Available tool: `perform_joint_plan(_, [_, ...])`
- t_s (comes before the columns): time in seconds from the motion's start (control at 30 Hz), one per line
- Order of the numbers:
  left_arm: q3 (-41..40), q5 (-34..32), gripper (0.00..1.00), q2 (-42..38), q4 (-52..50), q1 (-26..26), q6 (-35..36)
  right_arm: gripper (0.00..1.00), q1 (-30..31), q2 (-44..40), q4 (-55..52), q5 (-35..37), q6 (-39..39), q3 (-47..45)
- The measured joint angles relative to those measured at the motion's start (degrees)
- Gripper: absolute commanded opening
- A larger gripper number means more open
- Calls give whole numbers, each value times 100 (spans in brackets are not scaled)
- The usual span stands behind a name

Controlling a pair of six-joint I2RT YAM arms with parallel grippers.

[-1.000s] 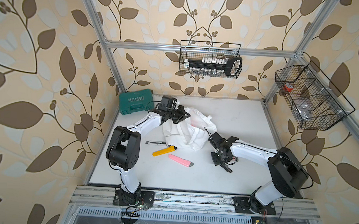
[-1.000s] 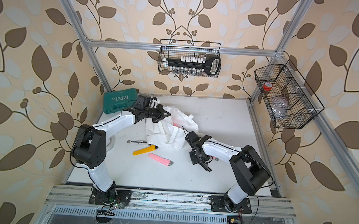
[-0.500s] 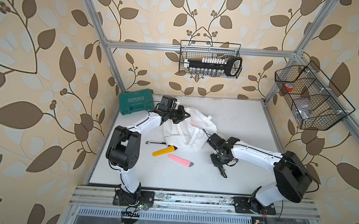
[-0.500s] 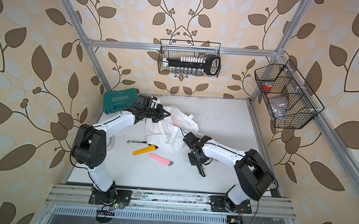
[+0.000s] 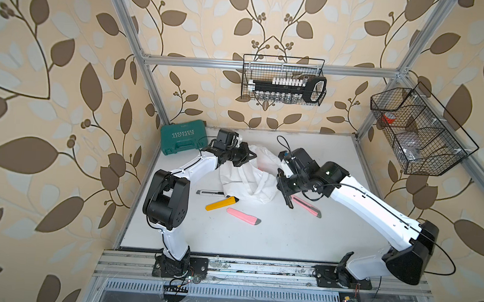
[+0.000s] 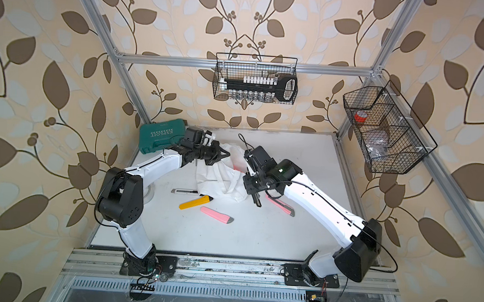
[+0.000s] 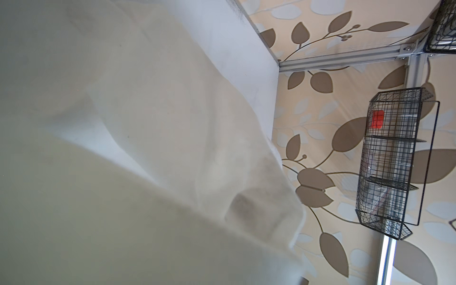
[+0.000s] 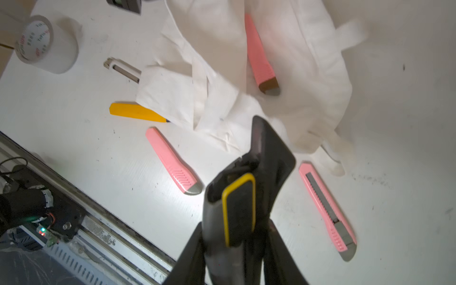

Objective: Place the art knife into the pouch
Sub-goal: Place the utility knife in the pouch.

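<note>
My right gripper (image 5: pixel 286 192) is clamped on the art knife (image 8: pixel 239 209), a black one with a yellow-rimmed slider, its tip pointing down at the table (image 5: pixel 287 239). Just beside that gripper, on its arm's side, a pink cutter (image 5: pixel 306 206) lies with its blade track up. On the gripper's opposite side, close by, is the pouch (image 5: pixel 250 177), a crumpled white cloth bag with loose handles. A second pink cutter (image 8: pixel 259 56) rests in its folds; I cannot tell whether it is inside or on top.

Past the pouch from the right gripper, a third pink cutter (image 5: pixel 243 216), a yellow cutter (image 5: pixel 221 204) and a silver cutter (image 5: pixel 210 193) lie on the table, the last two tucked under the cloth edge.

My left gripper (image 5: pixel 249 156) is closed, pinching the pouch's far edge. Behind it sits a closed green tool case (image 5: pixel 183 140).

Farthest off, the back wire basket (image 5: pixel 283 100) holds a black rack of small white pieces. In the side wire basket (image 5: pixel 434 156), one compartment holds something red and the next holds clear plastic.
</note>
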Motion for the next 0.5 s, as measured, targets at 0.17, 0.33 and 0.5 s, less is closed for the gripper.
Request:
perform_joint_plan(0.17, [0, 0, 0, 0, 0, 0, 2, 26, -227, 964, 509, -20, -472, 896])
perform_joint_plan(0.33, [0, 0, 0, 0, -4, 0, 2, 26, -459, 1342, 1329, 7, -892, 968])
perform_joint_plan(0.5, [0, 0, 0, 0, -4, 0, 0, 26, -518, 1362, 2317, 114, -1250, 850])
